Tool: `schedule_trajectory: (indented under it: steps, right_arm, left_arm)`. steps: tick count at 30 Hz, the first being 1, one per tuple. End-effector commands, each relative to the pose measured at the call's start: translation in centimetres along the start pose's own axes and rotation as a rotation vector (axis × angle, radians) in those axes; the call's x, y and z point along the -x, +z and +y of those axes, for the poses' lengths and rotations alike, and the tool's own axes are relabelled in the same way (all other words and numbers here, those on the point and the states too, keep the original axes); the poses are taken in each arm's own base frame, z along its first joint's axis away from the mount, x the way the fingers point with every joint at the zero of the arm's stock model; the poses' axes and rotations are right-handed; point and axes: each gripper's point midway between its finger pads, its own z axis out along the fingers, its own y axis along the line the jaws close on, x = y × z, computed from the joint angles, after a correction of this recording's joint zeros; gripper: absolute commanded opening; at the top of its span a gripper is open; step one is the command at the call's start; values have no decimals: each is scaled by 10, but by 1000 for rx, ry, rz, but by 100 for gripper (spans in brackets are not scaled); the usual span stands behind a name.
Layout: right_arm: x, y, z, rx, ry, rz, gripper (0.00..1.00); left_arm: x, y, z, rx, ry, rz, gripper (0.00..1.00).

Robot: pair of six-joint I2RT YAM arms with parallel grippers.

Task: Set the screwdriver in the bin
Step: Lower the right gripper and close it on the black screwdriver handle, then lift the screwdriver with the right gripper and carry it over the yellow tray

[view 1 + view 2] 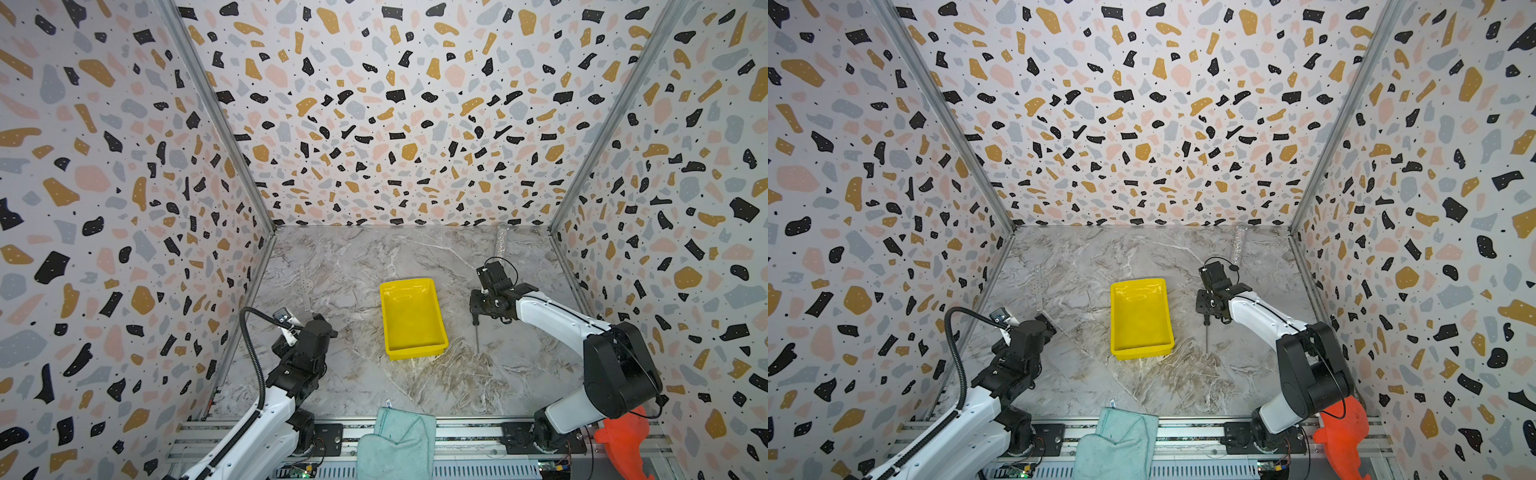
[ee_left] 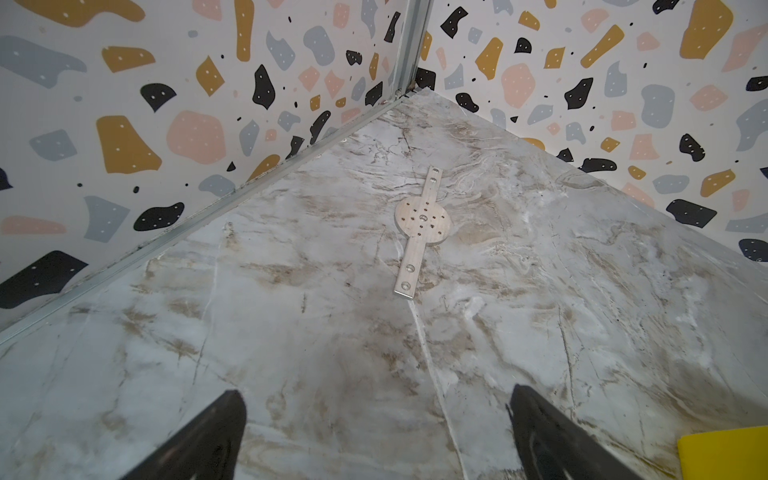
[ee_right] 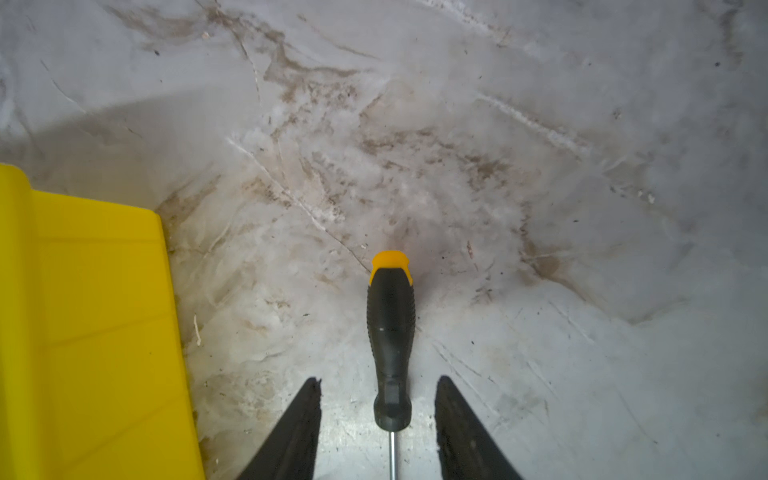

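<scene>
Yellow and bare inside, the bin [image 1: 411,316] holds nothing yet, so the task's one real step is not done. The screwdriver [image 3: 390,332] lies on the marbled surface [image 1: 415,386] near the bin's right-hand long wall, apart from it and roughly parallel to it. In a top view its thin shaft [image 1: 477,338] points toward the robot's bases, while the handle is mostly hidden under the wrist.

The right hand [image 3: 379,379] is still well above the handle's shaft end. Its jaws stand fairly narrow, one on each side of the handle, with bare surface showing between each jaw and the black grip. It holds nothing. The fingertips do not touch the surface yet.

The left hand [image 2: 377,390] is wide and empty to the left of the bin. It looks over bare surface toward a perforated metal plate [image 2: 422,222] and plays no part here.

By my reading, the approach is still under way. The grip, the lift, the short carry over the low wall and the release into the bin are all left to do.
</scene>
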Motion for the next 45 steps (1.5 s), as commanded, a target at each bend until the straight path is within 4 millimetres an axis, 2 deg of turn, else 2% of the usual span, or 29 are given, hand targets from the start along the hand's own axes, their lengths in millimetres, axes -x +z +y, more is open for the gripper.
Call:
schedule_trajectory:
  steps: [1, 30, 34, 39, 45]
  right_arm:
    - [-11, -1, 0, -19, -36, 75, 43]
    - [-28, 43, -5, -83, -84, 153, 39]
    - [-30, 48, -6, -92, -81, 160, 32]
    - [-33, 44, -9, -94, -70, 150, 21]
    - [-18, 20, -12, -102, -58, 87, 13]
  left_arm:
    - [3, 0, -2, -14, -14, -18, 100]
    - [2, 1, -2, -10, -11, -14, 100]
    - [1, 2, -1, -3, -6, -9, 100]
    - [1, 2, -2, -8, -7, -9, 100]
    - [0, 3, -3, -8, -2, -4, 100]
